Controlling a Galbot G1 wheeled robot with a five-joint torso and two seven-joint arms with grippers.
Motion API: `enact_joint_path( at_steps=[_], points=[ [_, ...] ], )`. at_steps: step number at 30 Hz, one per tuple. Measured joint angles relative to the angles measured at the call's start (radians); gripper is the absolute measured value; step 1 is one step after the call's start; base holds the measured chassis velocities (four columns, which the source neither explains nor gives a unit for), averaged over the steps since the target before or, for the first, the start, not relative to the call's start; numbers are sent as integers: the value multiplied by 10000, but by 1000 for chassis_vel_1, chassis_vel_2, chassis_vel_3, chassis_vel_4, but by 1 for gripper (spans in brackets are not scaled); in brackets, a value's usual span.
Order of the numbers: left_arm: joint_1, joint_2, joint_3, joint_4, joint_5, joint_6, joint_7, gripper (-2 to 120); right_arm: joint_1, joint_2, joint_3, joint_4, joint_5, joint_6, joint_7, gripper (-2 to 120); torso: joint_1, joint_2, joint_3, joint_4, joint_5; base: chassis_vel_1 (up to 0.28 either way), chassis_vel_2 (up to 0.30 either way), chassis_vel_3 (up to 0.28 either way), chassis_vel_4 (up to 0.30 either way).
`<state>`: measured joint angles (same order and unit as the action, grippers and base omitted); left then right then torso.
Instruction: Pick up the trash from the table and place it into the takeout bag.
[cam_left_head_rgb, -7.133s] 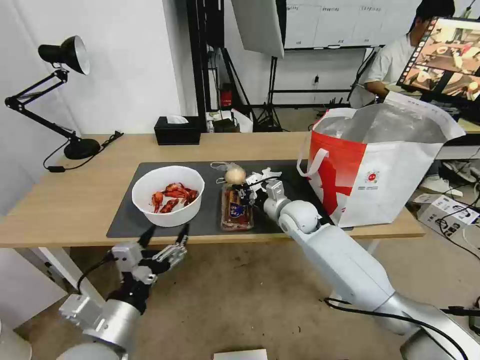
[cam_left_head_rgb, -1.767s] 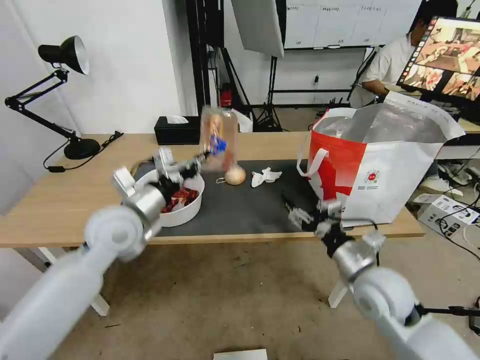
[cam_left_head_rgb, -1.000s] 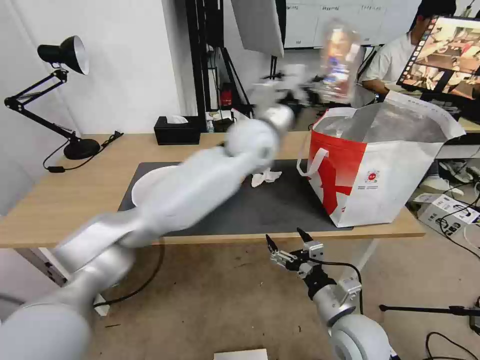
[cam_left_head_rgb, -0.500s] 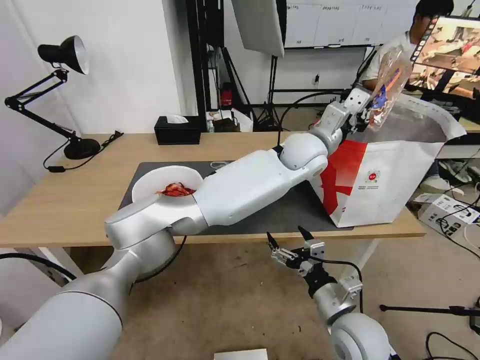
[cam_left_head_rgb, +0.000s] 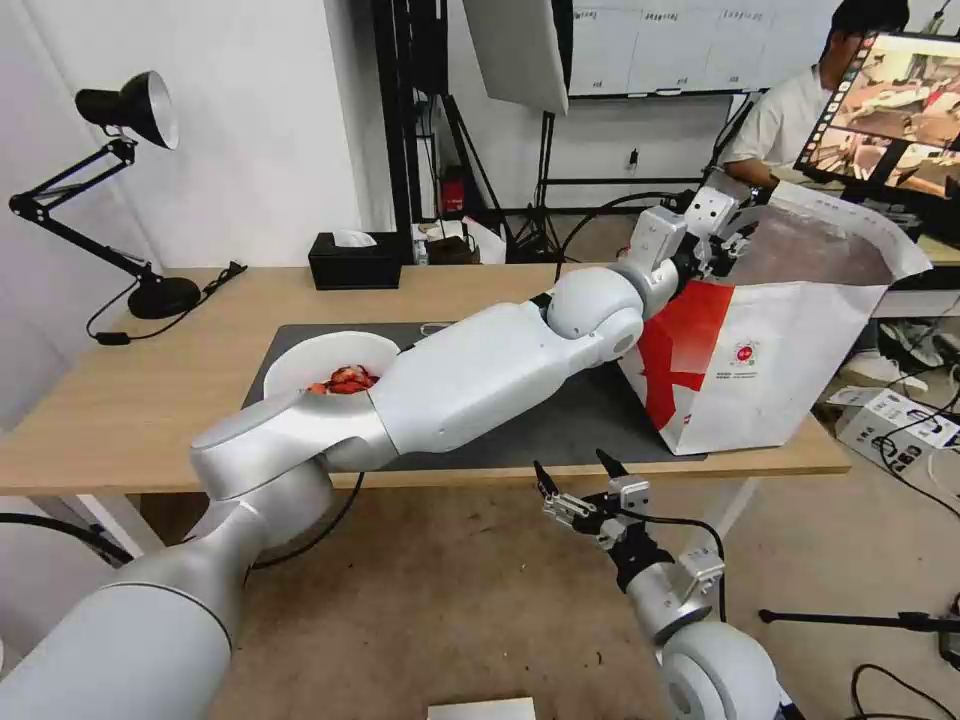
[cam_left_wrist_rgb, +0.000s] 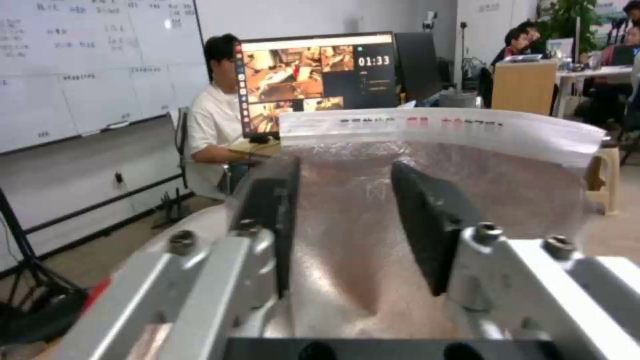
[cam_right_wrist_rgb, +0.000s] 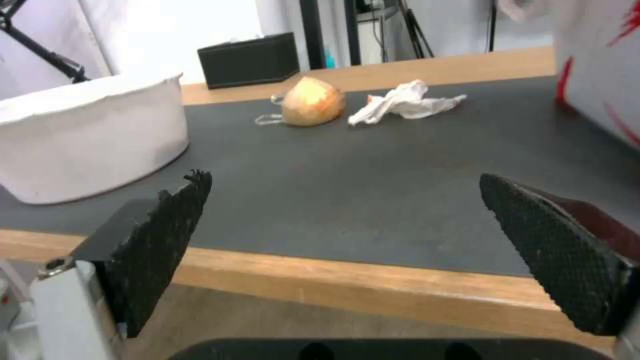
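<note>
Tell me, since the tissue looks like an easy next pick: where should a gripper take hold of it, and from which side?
Probably from straight above. The crumpled white tissue lies low and flat on the dark mat, so a side approach would likely scrape the mat. Pinch its raised, bunched middle rather than the thin trailing end. The right gripper waits open below the table's front edge.

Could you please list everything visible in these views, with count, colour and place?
Round bowl of crayfish shells: one, white with red shells, on the mat behind the left arm.
Bagged ball: one, beige, far side of mat.
Crumpled tissue: one, white, beside the ball.
Takeout bag: one, white and red, foil-lined, table's right end.
Mat: one, dark grey, on the light-wood table.
Tissue box: one, black, table's rear.
Desk lamp: one, black, rear left.
Left gripper: open, empty, at the bag's mouth.
Right gripper: open, below the table's front edge.
</note>
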<state>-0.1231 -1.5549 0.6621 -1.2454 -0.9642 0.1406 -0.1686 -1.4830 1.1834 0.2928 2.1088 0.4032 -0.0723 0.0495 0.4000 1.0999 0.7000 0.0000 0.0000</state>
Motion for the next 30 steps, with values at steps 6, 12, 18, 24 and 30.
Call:
enact_joint_path(
  at_steps=[6,12,18,24,30],
  points=[
    [177,727,-414,-1187,-412,59,-383,72,-45,9,200,185,10,-22,54,100,-1,1,-1,-6,-1,0,0,0,0],
    [431,1845,-653,-2248,-519,119,-700,89,137,-38,168,217,18,-25,134,100,-1,2,0,5,-3,0,0,0,0],
    [2113,4615,-1621,-4615,188,-170,-923,100,564,-130,63,250,22,430,298,100,-1,2,0,0,-6,0,0,0,0],
    [3799,6279,-3045,-5875,503,-235,-799,100,687,-144,-70,355,5,563,424,100,-1,2,0,4,-6,0,0,0,0],
    [5858,7070,-4763,-6823,894,-234,-672,100,688,-106,-121,453,-34,642,566,100,-1,2,0,-2,-2,0,0,0,0]
  ],
)
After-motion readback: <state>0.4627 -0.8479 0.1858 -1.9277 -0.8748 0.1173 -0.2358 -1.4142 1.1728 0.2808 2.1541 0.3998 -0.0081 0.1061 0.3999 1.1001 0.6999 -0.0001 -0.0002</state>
